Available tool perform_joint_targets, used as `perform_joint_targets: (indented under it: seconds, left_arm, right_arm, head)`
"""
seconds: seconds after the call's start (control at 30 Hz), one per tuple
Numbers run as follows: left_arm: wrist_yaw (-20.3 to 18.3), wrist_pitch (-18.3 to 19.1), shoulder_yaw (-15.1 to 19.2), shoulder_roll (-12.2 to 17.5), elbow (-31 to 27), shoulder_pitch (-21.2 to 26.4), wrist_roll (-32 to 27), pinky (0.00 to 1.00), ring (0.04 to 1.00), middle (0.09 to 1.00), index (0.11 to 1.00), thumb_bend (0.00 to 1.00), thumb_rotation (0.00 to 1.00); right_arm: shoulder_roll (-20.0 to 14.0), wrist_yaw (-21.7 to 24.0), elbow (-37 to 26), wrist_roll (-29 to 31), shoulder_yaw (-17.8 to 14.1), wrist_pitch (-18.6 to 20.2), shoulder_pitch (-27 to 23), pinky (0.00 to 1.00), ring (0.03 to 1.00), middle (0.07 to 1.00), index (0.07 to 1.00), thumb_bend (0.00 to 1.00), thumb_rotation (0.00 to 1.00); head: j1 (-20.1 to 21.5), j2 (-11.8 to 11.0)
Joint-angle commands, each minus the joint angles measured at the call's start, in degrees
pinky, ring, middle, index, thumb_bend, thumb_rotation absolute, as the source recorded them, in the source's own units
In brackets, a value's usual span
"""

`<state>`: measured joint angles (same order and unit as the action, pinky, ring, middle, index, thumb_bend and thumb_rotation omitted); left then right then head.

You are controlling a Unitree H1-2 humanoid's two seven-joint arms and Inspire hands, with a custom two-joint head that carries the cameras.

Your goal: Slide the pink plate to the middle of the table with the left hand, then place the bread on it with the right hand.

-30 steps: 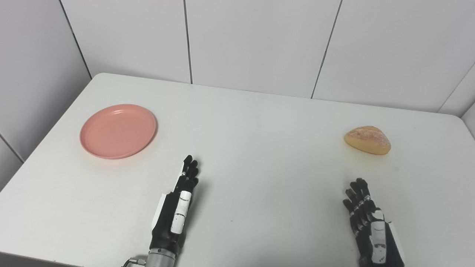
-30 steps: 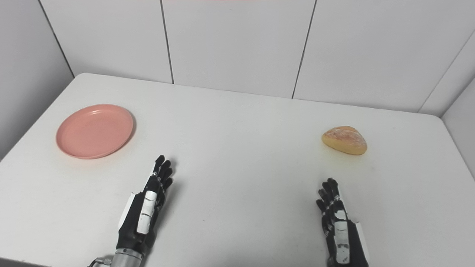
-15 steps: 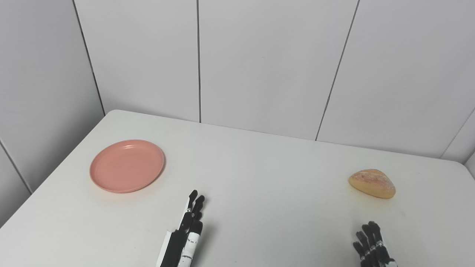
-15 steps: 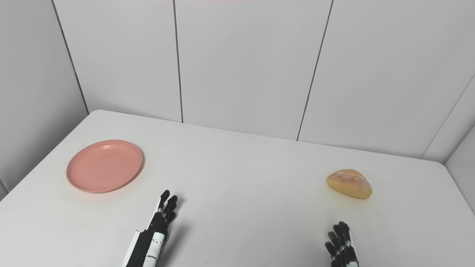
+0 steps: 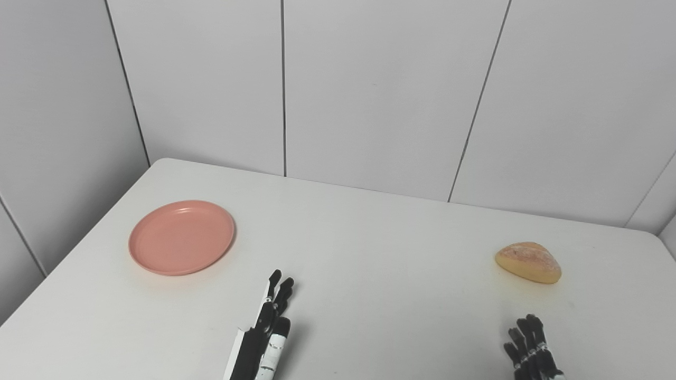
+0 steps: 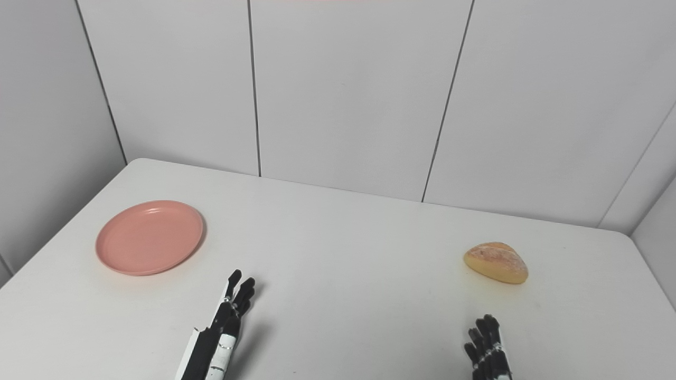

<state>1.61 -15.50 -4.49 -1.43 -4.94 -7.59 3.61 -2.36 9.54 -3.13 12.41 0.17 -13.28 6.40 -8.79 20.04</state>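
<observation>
Left eye view showed the pink plate (image 5: pixel 182 237) lying flat at about nine o'clock on the white counter (image 5: pixel 369 253), near its left edge, and the bread (image 5: pixel 528 262) at about three o'clock, well apart from it. Over the last second the whole picture had tilted upward: more of the panelled wall (image 5: pixel 369 89) filled the top and both arms dropped toward the bottom edge. That was the head camera moving, not the things; plate and bread kept their places on the counter and had not been touched.

The left robot hand (image 5: pixel 266 332) stood at about six o'clock, released, fingers straight and pointing toward twelve, holding nothing, near the plate but clearly apart from it. Against half a second before it had barely shifted. The right robot hand (image 5: pixel 531 348) showed only its fingertips at about five o'clock, spread and grasping nothing, short of the bread.

By my judgement the task had not truly begun: the plate was still off to the side, so the left robot hand first needed to reach toward ten o'clock to its rim before any slide to the middle.
</observation>
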Motion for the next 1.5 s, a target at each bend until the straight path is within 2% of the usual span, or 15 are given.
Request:
perform_joint_targets:
  seconds: [0.0, 0.13, 0.3, 0.43, 0.5, 0.67, 0.73, 0.83, 0.93, 1.0, 1.07, 1.13, 1.17, 1.3, 1.47]
  left_arm:
    - [-0.50, 1.88, -0.30, -0.84, 1.04, -0.64, -0.97, 1.00, 0.982, 0.973, 1.000, 0.70, 0.95]
    - [-1.00, 2.86, -0.07, -0.86, -0.16, -0.69, -3.80, 1.00, 0.984, 0.980, 1.000, 0.69, 0.93]
    - [-1.29, 7.03, 0.36, -0.17, -3.75, 0.36, -5.95, 1.00, 0.978, 0.983, 1.000, 0.76, 0.93]
    - [-2.25, 9.36, 1.00, 0.60, -5.71, 1.86, -8.33, 1.00, 0.991, 0.989, 1.000, 0.80, 0.89]
    - [-2.54, 9.50, 1.97, 1.55, -6.15, 3.68, -8.76, 1.00, 0.983, 0.978, 1.000, 0.78, 0.87]
    - [-2.04, 11.42, 4.46, 3.08, -7.56, 7.82, -8.52, 0.99, 0.949, 0.956, 0.959, 0.88, 0.84]
    - [-1.93, 11.68, 5.20, 3.35, -8.24, 9.03, -8.54, 0.96, 0.929, 0.941, 0.940, 0.90, 0.83]
    - [-1.78, 14.14, 6.73, 4.01, -10.71, 11.54, -9.65, 0.89, 0.920, 0.940, 0.926, 0.91, 0.82]
    - [-2.29, 16.44, 8.26, 5.83, -11.98, 13.93, -10.62, 0.86, 0.924, 0.934, 0.927, 0.91, 0.84]
    - [-3.02, 17.94, 9.38, 7.12, -12.02, 15.27, -12.38, 0.86, 0.931, 0.929, 0.932, 0.92, 0.85]
    - [-3.85, 19.78, 10.52, 8.61, -11.87, 16.55, -14.35, 0.90, 0.945, 0.928, 0.939, 0.93, 0.85]
    - [-4.31, 21.32, 11.21, 10.47, -11.61, 17.70, -14.78, 0.88, 0.932, 0.919, 0.945, 0.94, 0.89]
    - [-4.50, 21.81, 11.42, 11.26, -11.48, 18.12, -14.68, 0.87, 0.917, 0.910, 0.942, 0.94, 0.93]
    - [-5.79, 22.05, 13.05, 14.85, -9.64, 20.67, -15.31, 0.87, 0.914, 0.903, 0.940, 0.95, 0.96]
    - [-5.46, 23.80, 15.39, 16.96, -9.33, 23.64, -17.02, 0.89, 0.910, 0.896, 0.934, 0.97, 0.99]
  right_arm:
    - [-0.56, 0.16, 2.06, -0.19, -0.32, -0.07, -1.08, 1.00, 1.000, 1.000, 1.000, 0.90, 1.00]
    - [-0.43, 0.09, 1.16, 0.07, -0.26, 0.39, -0.49, 1.00, 1.000, 1.000, 1.000, 0.90, 1.00]
    - [-0.09, -0.29, 0.01, 0.81, -0.31, 1.84, -0.11, 1.00, 1.000, 1.000, 1.000, 0.89, 1.00]
    - [-0.10, -0.22, -0.27, 1.20, -0.26, 2.02, -0.02, 1.00, 1.000, 1.000, 1.000, 0.87, 1.00]
    - [-0.09, -0.26, -0.60, 1.34, -0.23, 2.25, 0.12, 1.00, 1.000, 1.000, 1.000, 0.86, 1.00]
    - [-0.27, -0.23, -1.16, 1.70, -0.39, 2.54, 0.45, 1.00, 1.000, 1.000, 1.000, 0.85, 1.00]
    - [-0.25, -0.29, -1.34, 1.88, -0.47, 2.63, 0.57, 1.00, 1.000, 1.000, 1.000, 0.85, 1.00]
    - [-0.36, -0.25, -1.85, 1.65, -0.32, 2.70, 0.79, 1.00, 1.000, 1.000, 1.000, 0.86, 1.00]
    - [-0.37, -0.09, -1.86, 1.88, -0.26, 2.75, 0.79, 1.00, 1.000, 1.000, 1.000, 0.85, 1.00]
    - [-0.34, -0.11, -1.82, 1.98, -0.22, 2.98, 0.77, 1.00, 1.000, 1.000, 1.000, 0.85, 1.00]
    - [-0.32, -0.21, -1.87, 1.94, -0.15, 3.30, 0.79, 1.00, 1.000, 0.997, 1.000, 0.85, 1.00]
    - [-0.28, -0.35, -2.06, 1.80, -0.09, 3.60, 0.85, 1.00, 1.000, 0.998, 1.000, 0.86, 1.00]
    - [-0.25, -0.41, -2.17, 1.72, -0.08, 3.71, 0.88, 1.00, 1.000, 0.998, 1.000, 0.86, 1.00]
    - [-0.08, -0.63, -2.95, 1.84, -0.16, 4.56, 1.16, 1.00, 1.000, 0.999, 1.000, 0.86, 1.00]
    - [-0.01, -0.83, -3.18, 1.82, -0.35, 4.74, 1.36, 1.00, 1.000, 0.999, 0.978, 0.86, 1.00]
  head:
    - [-0.04, 0.42]
    - [-0.35, 1.00]
    - [-0.73, 1.27]
    - [-0.85, 1.24]
    - [-0.72, 1.30]
    - [-1.12, 1.71]
    - [-1.27, 1.92]
    - [-1.46, 2.22]
    - [-1.53, 2.22]
    - [-1.54, 2.27]
    - [-1.63, 2.30]
    - [-1.93, 2.32]
    - [-1.99, 2.33]
    - [-2.43, 2.60]
    - [-2.43, 2.48]
